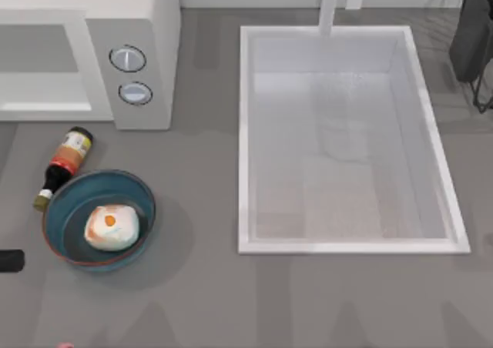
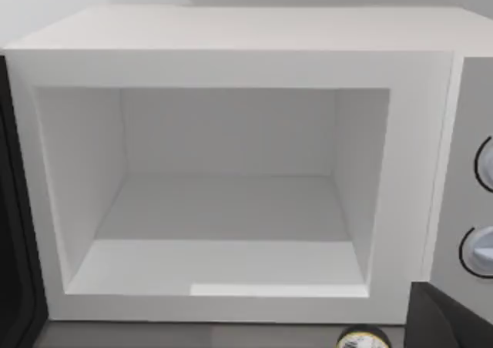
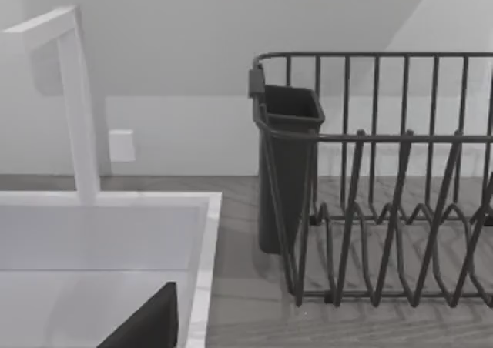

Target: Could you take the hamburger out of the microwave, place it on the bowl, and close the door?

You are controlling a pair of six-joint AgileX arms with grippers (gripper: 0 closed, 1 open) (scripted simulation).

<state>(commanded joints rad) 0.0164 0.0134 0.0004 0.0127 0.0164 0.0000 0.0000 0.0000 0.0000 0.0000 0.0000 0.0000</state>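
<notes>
The hamburger (image 1: 112,226), a pale bun with an orange patch, lies inside the blue bowl (image 1: 62,209) at the table's front left. Behind it the white microwave (image 1: 154,25) stands with its two knobs (image 1: 128,58) facing forward. In the left wrist view its cavity (image 2: 223,209) is open and bare, and the door (image 2: 14,232) shows as a dark strip swung out at the side. A dark part of my left gripper (image 2: 451,317) juts in near the knobs. A dark part of my right gripper (image 3: 146,325) hangs over the sink's corner.
A brown bottle (image 1: 65,162) lies between the microwave and the bowl, touching the bowl's rim. A large white sink (image 1: 246,140) with a faucet (image 1: 330,5) fills the middle. A black dish rack (image 1: 474,40) stands at the back right.
</notes>
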